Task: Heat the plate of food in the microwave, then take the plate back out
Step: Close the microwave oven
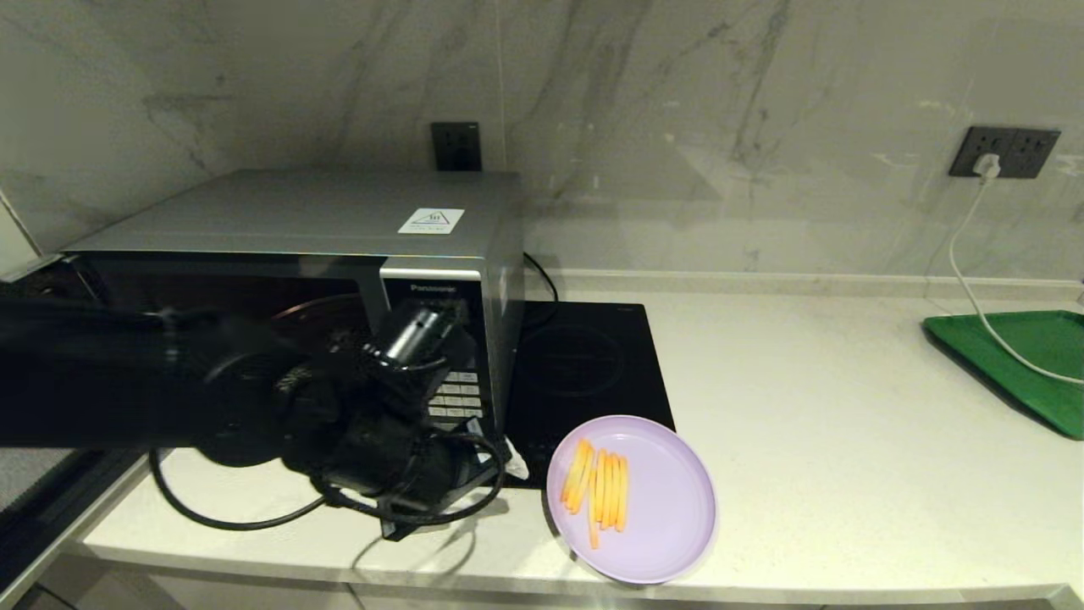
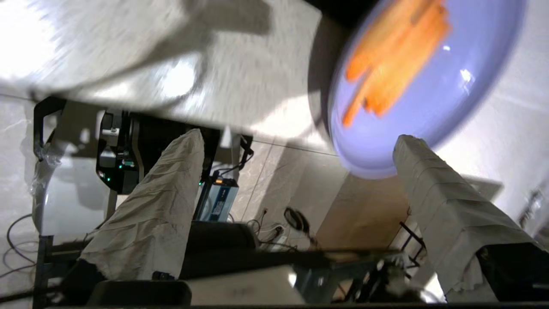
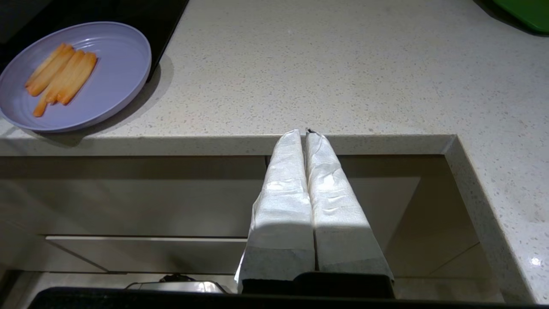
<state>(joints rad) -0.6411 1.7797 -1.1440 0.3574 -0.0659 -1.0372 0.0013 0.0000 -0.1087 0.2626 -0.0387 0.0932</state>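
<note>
One plate of food point(image 1: 632, 498) lay on the desk point(image 1: 847, 440), at four o'clock from the microwave point(image 1: 296, 280).
Left pincer point(image 2: 296, 146) stood spread and empty; right pincer point(image 3: 305, 134) pressed together; heating seemingly finished.

A pale speckled counter point(image 1: 830, 440) runs below a marbled wall point(image 1: 677, 127). A flat black cooktop point(image 1: 584, 364) lies on it. At the far right a green tray point(image 1: 1033, 364) sits near the counter's end, with a white cable point(image 1: 965, 271) trailing across it from a plug in a dark wall socket point(image 1: 1003, 152). A second dark socket point(image 1: 456, 146) is set in the wall farther left.
</note>
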